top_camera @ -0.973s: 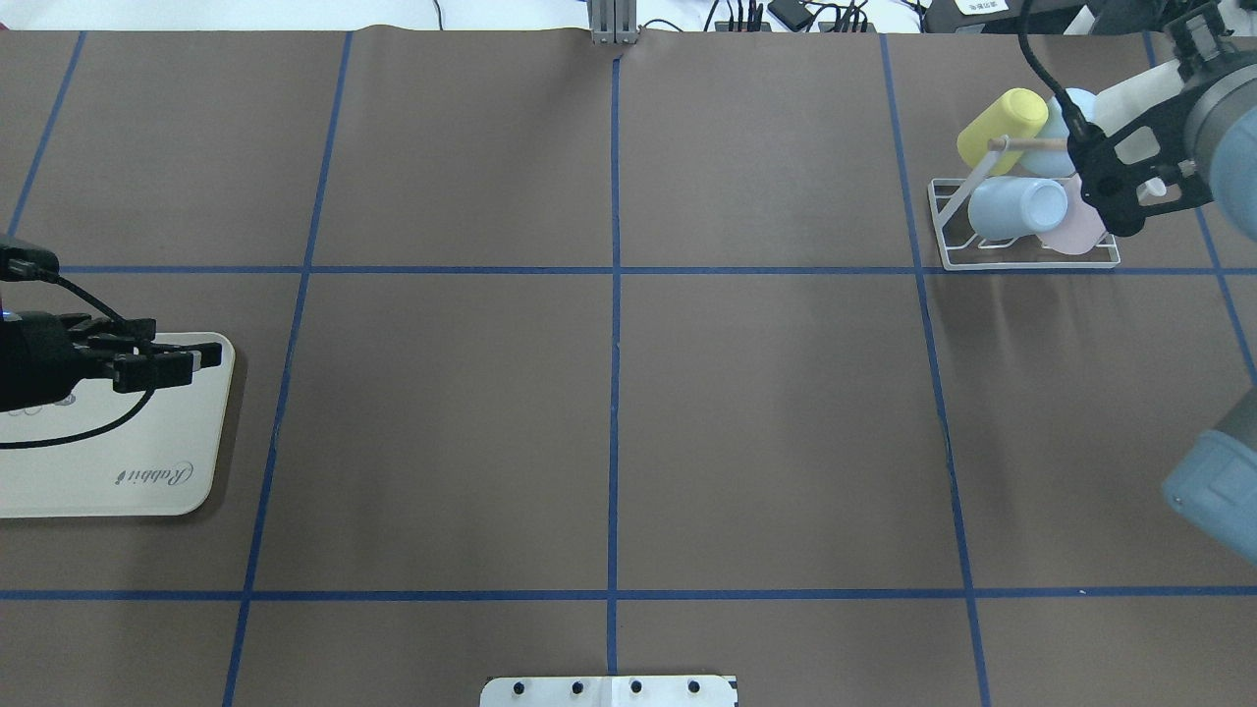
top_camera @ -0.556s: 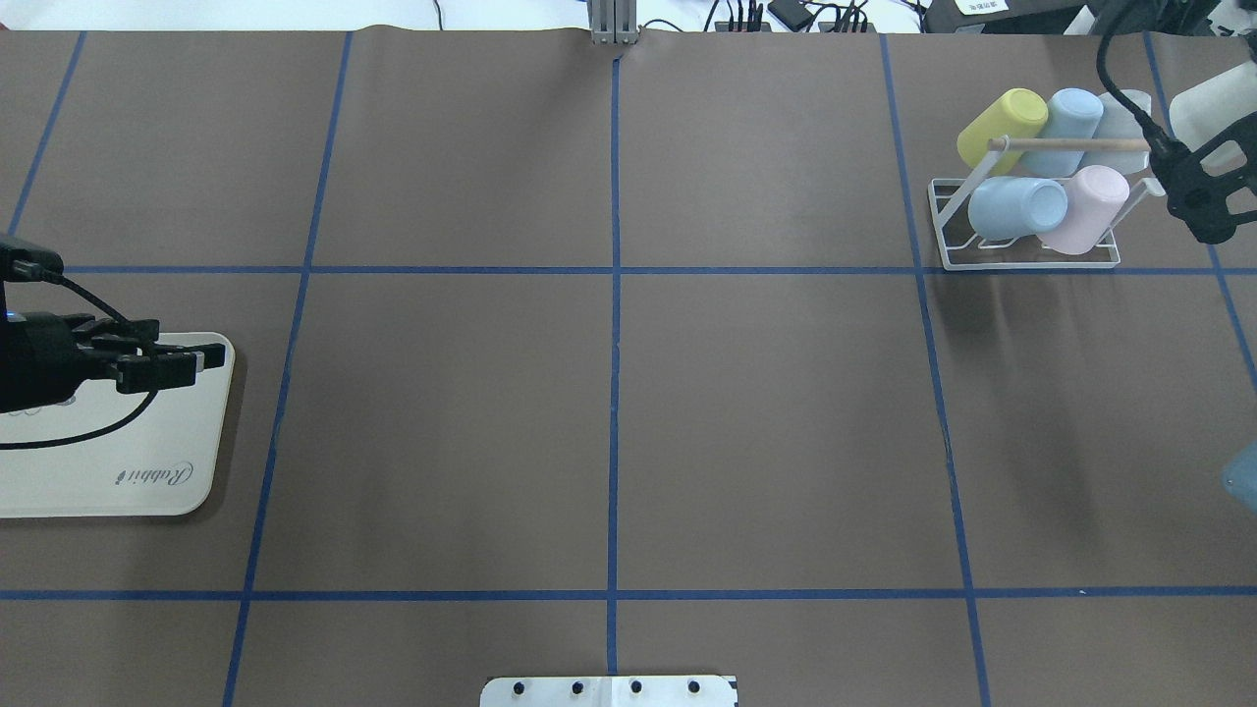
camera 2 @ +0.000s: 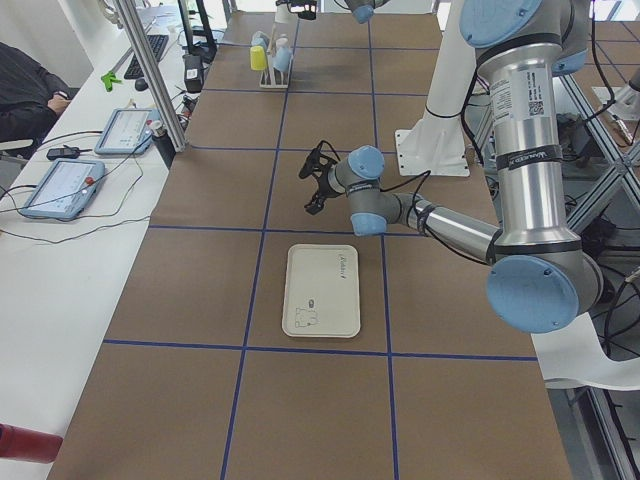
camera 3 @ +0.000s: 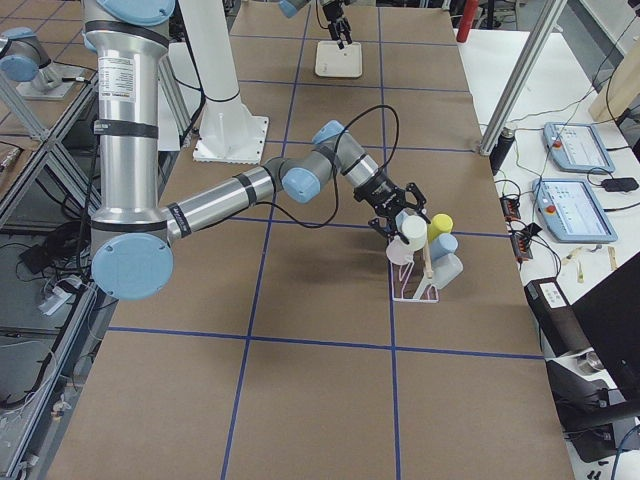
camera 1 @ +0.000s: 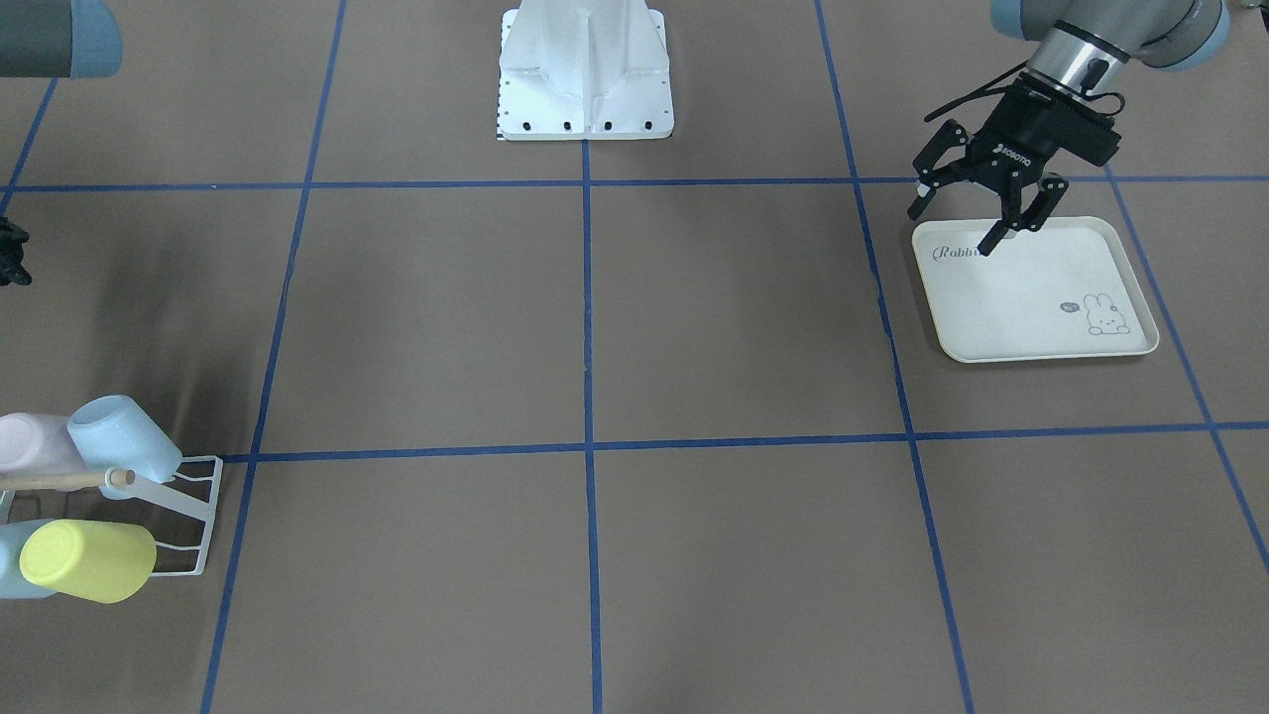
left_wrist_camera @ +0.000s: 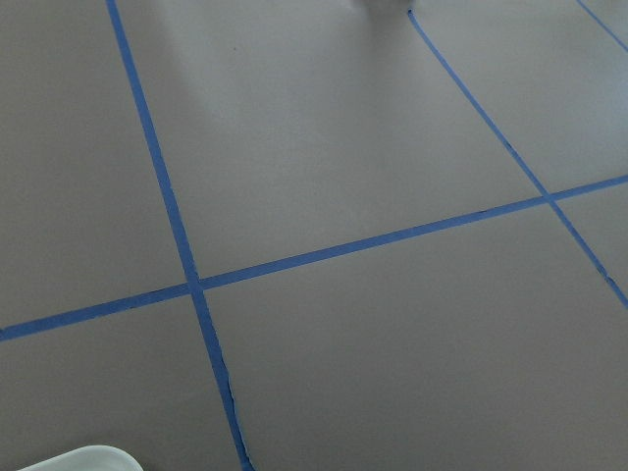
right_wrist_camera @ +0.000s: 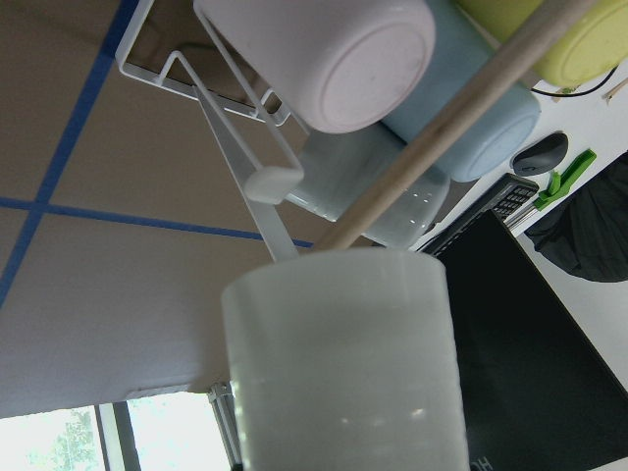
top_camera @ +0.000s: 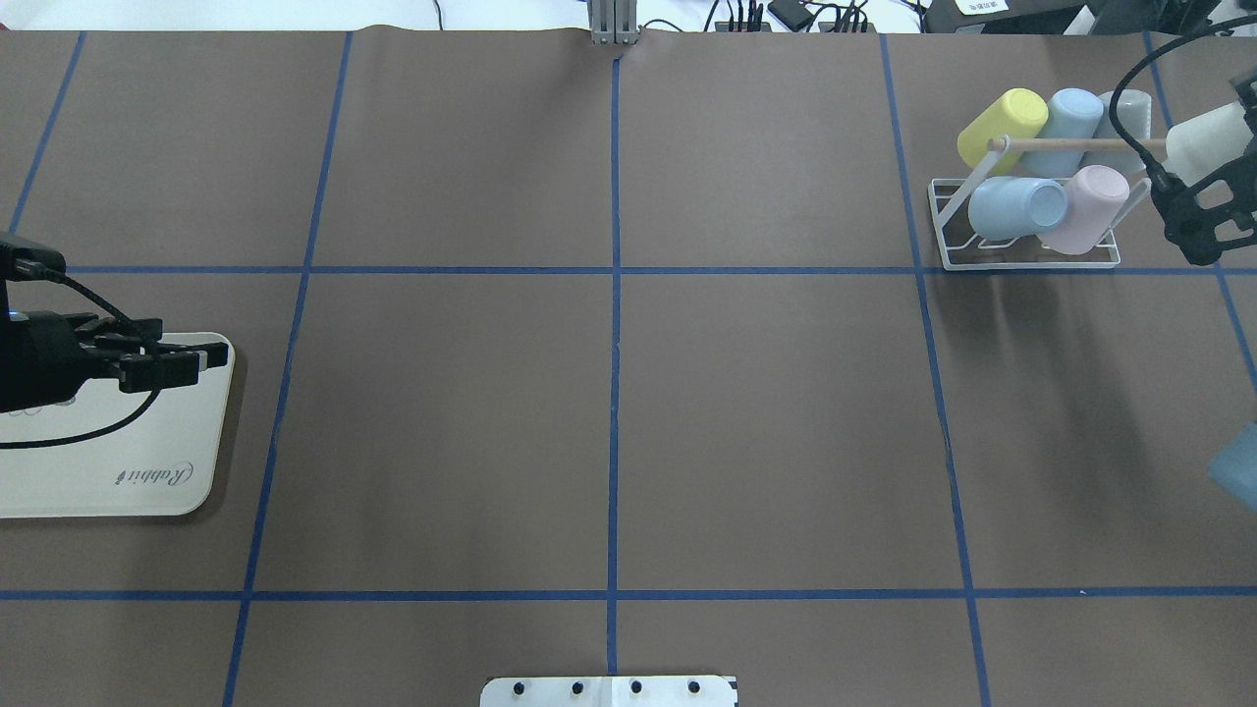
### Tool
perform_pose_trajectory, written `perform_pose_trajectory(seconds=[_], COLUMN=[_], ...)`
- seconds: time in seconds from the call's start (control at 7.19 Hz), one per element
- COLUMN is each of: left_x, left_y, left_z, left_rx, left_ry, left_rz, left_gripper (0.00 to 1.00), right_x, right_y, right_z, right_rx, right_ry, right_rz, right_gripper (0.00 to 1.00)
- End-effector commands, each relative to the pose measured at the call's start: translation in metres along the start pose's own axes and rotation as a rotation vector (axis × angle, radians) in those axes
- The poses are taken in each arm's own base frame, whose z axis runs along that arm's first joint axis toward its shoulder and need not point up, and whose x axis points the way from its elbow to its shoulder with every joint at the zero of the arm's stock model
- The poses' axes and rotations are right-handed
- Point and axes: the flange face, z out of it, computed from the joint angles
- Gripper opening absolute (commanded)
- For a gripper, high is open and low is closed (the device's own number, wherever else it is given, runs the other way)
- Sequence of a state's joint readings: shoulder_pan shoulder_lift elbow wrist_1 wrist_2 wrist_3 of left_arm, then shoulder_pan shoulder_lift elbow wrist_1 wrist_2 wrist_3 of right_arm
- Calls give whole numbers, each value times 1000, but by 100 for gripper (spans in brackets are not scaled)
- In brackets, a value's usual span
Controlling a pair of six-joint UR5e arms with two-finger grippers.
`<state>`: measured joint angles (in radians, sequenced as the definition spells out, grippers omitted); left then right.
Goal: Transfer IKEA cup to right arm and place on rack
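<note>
Over the last second the right end effector point(top_camera: 1203, 187) has swung away from above the rack point(top_camera: 943, 241) and out past its outer end. It's clamped on the white cup point(top_camera: 1203, 142), which it carries in the air there. The cup sits right at the tip of the wooden dowel point(top_camera: 1070, 143), though whether the two touch can't be told. In the right wrist view a rounded white prong point(right_wrist_camera: 273, 183) stands free just ahead of the cup. Already hanging on the rack are a yellow cup point(top_camera: 1002, 126), a pale blue cup point(top_camera: 1070, 116), a grey cup point(top_camera: 1129, 110), a second blue cup point(top_camera: 1016, 206) and a pink cup point(top_camera: 1088, 206). Far across the brown tabletop point(top_camera: 442, 442), the left end effector point(camera 1: 960, 220) hovers with fingers spread and nothing between them. It's over the rack-side edge of the cream tray point(camera 1: 1011, 297). "ROBOTIQ" reads in white on its body. The tray carries the script word "Rabbit" and a small rabbit drawing point(camera 1: 1102, 315).
</note>
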<state>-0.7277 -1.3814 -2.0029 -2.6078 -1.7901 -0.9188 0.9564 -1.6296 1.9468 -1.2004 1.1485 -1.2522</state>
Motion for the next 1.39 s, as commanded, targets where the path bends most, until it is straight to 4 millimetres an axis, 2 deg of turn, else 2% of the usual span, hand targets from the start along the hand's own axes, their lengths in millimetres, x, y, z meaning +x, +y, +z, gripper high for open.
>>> perform_pose_trajectory(seconds=[0.0,0.42,0.7,1.25], left_x=[0,0,0,0], left_y=[0,0,0,1], left_z=[1,1,1,2], left_rx=[-1,-1,-1,-2], left_ry=[0,0,0,1], left_rz=[-9,-9,-9,-24], left_gripper=[100,100,100,100], right_x=[-23,-26,-16,-18], right_y=[-7,-22,-38,-44], right_z=[27,30,23,27], right_rx=[-10,0,-8,-38], right_ry=[-44,-50,-18,-15], right_rz=[-18,-46,-62,-125], right_gripper=[0,0,0,0])
